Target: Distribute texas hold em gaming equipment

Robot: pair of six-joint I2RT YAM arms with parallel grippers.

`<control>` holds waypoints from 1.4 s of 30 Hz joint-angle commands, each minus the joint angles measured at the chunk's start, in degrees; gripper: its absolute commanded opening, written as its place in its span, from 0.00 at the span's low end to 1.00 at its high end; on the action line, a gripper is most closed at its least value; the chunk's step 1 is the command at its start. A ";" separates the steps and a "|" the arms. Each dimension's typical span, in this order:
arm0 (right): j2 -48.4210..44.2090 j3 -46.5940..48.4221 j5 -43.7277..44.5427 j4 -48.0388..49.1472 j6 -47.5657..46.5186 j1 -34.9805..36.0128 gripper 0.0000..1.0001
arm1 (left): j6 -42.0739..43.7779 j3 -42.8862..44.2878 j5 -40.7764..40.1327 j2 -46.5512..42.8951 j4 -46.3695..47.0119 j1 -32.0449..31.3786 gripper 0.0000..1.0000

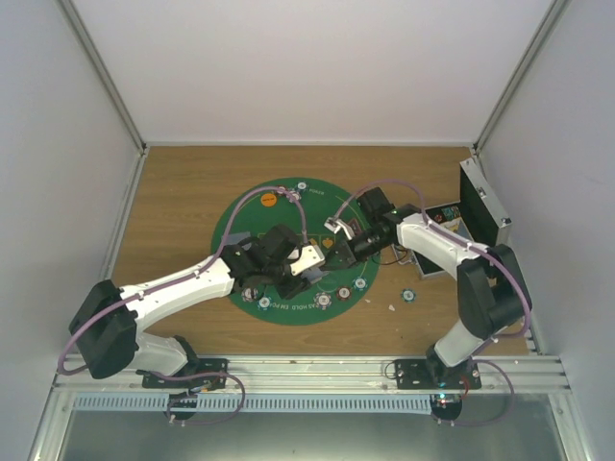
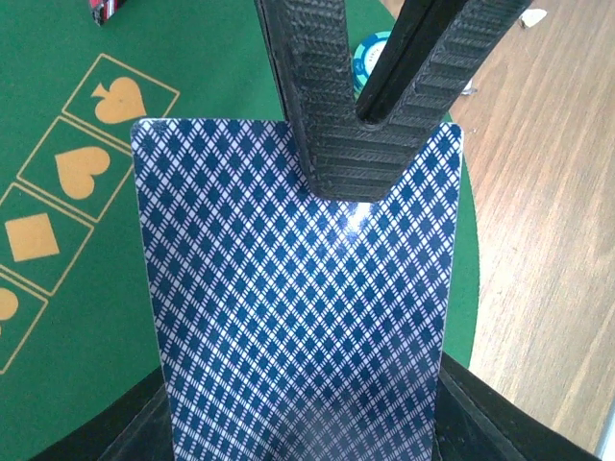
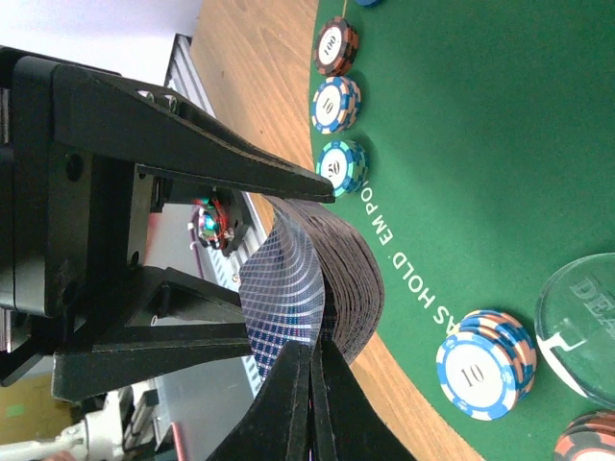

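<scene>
The right tool [image 3: 309, 370] is clenched on the edge of the outermost card [image 3: 279, 288]. Its fingers are pressed flat together, and the card bows away from the rest. The left tool [image 3: 291, 264] grasps the deck of cards [image 2: 307, 317] between its spread jaws, with the blue diamond backs facing its own wrist camera. The two tools meet tip to tip over the green mat [image 1: 240, 216], just toward 3 o'clock from its middle.

In the right wrist view a teal chip marked 50 [image 3: 343, 166] lies on the felt just beside the left tool's upper finger. A chip marked 10 [image 3: 336, 104] and a red chip marked 100 [image 3: 336, 45] follow it along the rim. Further round sit a stack marked 10 [image 3: 485, 363] and a clear disc lettered "DEA" [image 3: 586, 327]. The white rim lettering reads "AS HOLD EM PO"; the rest is cut off. Gold spade, heart and diamond boxes show under the deck.

An orange disc [image 1: 269, 200] lies at 11 o'clock on the mat. Off the mat at 4 o'clock, a lone chip [image 1: 407, 295] rests on the desk [image 1: 173, 192]. The open silver case [image 1: 480, 206] stands at 2 o'clock close to the right wall, crowding the right arm. Open wood runs from the mat's rim at 12 o'clock to the back wall, and a wider strip runs at 9 o'clock.
</scene>
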 commanded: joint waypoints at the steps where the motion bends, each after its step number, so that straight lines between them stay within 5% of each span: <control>1: -2.82 1.81 1.90 -0.14 0.59 -0.32 0.01 | 1.00 1.78 -0.74 0.90 1.95 -0.23 0.56; 19: -3.41 8.14 17.50 2.80 6.72 -8.10 0.01 | 2.26 -2.82 -3.42 -1.22 3.87 10.58 0.56; 27: 9.43 17.62 21.13 7.68 11.18 -8.08 0.01 | -2.18 -0.18 -4.57 -0.35 1.67 21.02 0.56; 42: 35.68 41.91 19.77 1.00 6.70 -7.59 0.01 | -5.36 0.05 -9.81 -3.67 0.05 26.36 0.56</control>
